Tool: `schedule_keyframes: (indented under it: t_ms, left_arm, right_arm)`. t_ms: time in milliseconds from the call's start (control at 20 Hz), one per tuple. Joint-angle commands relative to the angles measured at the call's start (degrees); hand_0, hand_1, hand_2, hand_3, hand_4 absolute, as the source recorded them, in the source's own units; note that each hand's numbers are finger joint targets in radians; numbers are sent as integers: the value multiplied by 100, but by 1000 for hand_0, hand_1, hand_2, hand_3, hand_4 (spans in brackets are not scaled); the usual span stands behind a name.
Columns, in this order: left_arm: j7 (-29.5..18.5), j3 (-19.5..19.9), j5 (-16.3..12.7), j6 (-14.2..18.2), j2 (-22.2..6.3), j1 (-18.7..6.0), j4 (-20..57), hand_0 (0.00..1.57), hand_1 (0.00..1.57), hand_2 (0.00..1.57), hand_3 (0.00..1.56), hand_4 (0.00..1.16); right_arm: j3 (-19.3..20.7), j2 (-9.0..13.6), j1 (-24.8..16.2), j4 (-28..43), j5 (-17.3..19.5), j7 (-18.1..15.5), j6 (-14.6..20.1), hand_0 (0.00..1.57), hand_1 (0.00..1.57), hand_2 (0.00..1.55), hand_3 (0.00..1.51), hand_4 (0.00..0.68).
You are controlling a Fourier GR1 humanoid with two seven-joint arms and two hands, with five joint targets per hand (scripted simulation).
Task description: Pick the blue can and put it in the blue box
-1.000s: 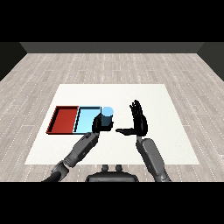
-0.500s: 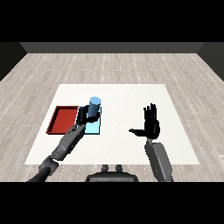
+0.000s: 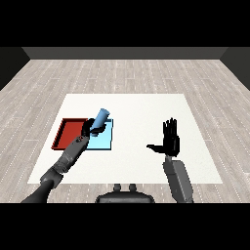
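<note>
One smooth, light blue cylindrical can (image 3: 101, 118), two shallow rectangular trays, one white table and two black hands make up the scene. The can carries no label or writing that can be read; its surface looks plain and matte, and it leans with its top tipped toward the right and far side. The left hand (image 3: 93, 128) has its fingers curled round the lower part of the can and holds it above the left, far part of the light blue rectangular tray (image 3: 105, 139). This tray is flat-bottomed with a low rim and lies on the left half of the square white table (image 3: 141, 110), touching or just beside the red rectangular tray (image 3: 67, 132) on its left, which has a darker red rim. The grey left forearm crosses the near edge of the two trays where they meet. The right hand (image 3: 170, 142) is well apart, over the right half of the table, standing upright with straight fingers pointing up and the thumb stretched out to the left, holding nothing. The floor beyond the table shows pale wooden planks.
</note>
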State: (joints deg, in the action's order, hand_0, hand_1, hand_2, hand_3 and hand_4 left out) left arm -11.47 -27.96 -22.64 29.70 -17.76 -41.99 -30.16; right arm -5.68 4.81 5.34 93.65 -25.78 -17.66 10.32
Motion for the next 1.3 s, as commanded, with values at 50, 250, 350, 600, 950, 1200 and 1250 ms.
schedule_keyframes:
  t_ms: [50, 250, 350, 600, 950, 1200, 1250]
  left_arm:
    - [968, -286, 314, 92, 377, -148, 1314, 763, 763, 711, 603, 908]
    - [1012, -143, 374, 29, 813, -365, 2206, 659, 659, 584, 78, 916]
    - [1289, 5, 337, 292, 998, -656, 2500, 899, 899, 821, 577, 848]
    - [1310, 435, 120, 46, 778, -806, 2820, 1447, 1447, 1284, 0, 606]
    - [1023, 455, 315, -329, 774, -707, 2956, 0, 0, 0, 0, 0]
    - [626, 661, 229, 323, 889, -712, 2758, 0, 0, 0, 0, 0]
    - [293, 808, 82, 281, 720, -671, 2503, 0, 0, 0, 0, 0]
  right_arm:
    - [139, -90, 90, -215, -103, -3, 41, 0, 0, 0, 0, 0]
    - [255, 47, 7, -342, -206, -17, -214, 0, 0, 0, 0, 0]
    - [487, 176, 187, -550, -255, -40, -263, 0, 0, 0, 0, 0]
    - [451, 133, 394, -821, -98, -67, -246, 0, 0, 0, 0, 0]
    - [507, 22, 59, -769, -180, -438, -556, 0, 0, 0, 0, 0]
    - [371, -122, 287, -688, 25, -246, -225, 0, 0, 0, 0, 0]
    - [246, -212, 247, -670, 104, -182, -111, 0, 0, 0, 0, 0]
